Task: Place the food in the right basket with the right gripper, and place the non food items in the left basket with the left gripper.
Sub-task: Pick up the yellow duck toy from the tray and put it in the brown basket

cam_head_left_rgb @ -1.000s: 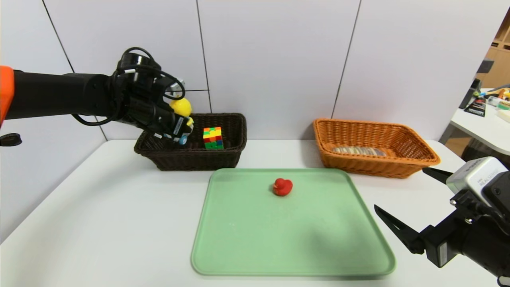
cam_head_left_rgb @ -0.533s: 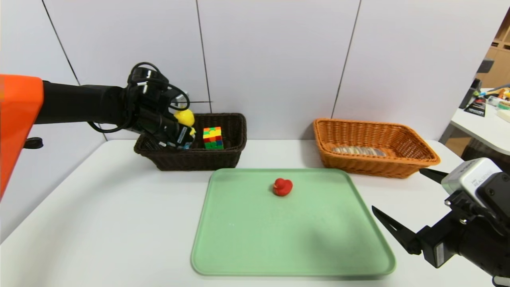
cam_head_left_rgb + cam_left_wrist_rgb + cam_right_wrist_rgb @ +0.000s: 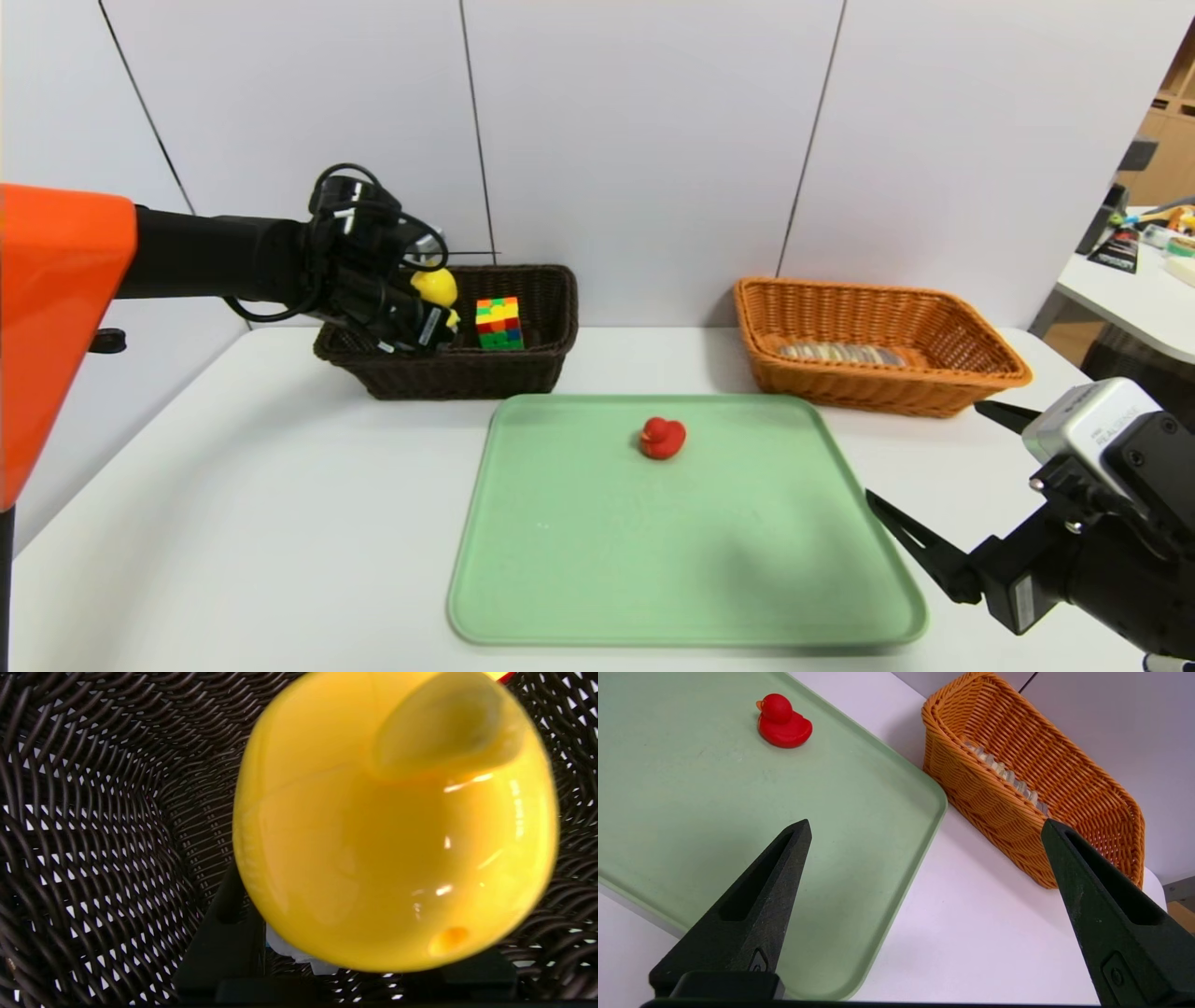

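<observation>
Left gripper (image 3: 431,324) is seen closed on the yellow duck toy (image 3: 436,286), lowered inside the dark left basket (image 3: 541,366), just beside the puzzle cube (image 3: 499,323). Risk judged: on release the wheeled toy could roll or tip against the cube. Green tray (image 3: 579,579) holds one red rubber duck (image 3: 662,437), unsorted. Right basket (image 3: 971,385) holds one loaf (image 3: 840,354). Right gripper (image 3: 934,485) is parked beside the tray, jaws wide, empty. Count: two baskets, two ducks, one cube, one loaf, one tray.
</observation>
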`<state>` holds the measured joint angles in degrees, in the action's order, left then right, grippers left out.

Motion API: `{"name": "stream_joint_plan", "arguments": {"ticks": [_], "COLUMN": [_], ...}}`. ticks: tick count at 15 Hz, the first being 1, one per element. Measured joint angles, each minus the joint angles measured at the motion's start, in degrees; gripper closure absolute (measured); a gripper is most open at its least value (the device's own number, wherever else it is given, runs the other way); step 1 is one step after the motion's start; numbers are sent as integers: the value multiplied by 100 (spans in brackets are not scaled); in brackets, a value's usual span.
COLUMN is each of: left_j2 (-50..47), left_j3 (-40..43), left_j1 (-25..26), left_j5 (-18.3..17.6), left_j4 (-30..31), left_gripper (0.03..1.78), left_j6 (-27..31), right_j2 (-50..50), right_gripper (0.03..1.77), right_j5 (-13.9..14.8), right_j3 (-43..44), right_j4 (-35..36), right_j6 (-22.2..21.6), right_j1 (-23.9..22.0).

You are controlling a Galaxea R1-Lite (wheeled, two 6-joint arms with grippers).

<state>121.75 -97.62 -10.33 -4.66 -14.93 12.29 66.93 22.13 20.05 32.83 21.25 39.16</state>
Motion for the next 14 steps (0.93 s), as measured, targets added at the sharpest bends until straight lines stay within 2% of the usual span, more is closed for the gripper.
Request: {"name": "stream_joint_plan", "arguments": {"ticks": [2, 5, 8, 14], "left_j2": [22, 28, -39, -623], "left_j3": [10, 18, 57, 380], "left_j1": [11, 11, 5, -89], "left_j5": [-5, -20, -29, -135], "left_j4": [0, 193, 210, 256], "left_gripper": [101, 73, 52, 30], "left_j6": [13, -79, -80, -50], "right_j2": [0, 5, 5, 77], "right_gripper": [11, 11, 11, 11], "right_j5": [-2, -2, 2, 4], "right_j3": [-7, -27, -35, -13], "right_j4": [0, 2, -1, 21], "right_j6": [7, 0, 11, 39], "right_j1": [23, 28, 30, 28]}}
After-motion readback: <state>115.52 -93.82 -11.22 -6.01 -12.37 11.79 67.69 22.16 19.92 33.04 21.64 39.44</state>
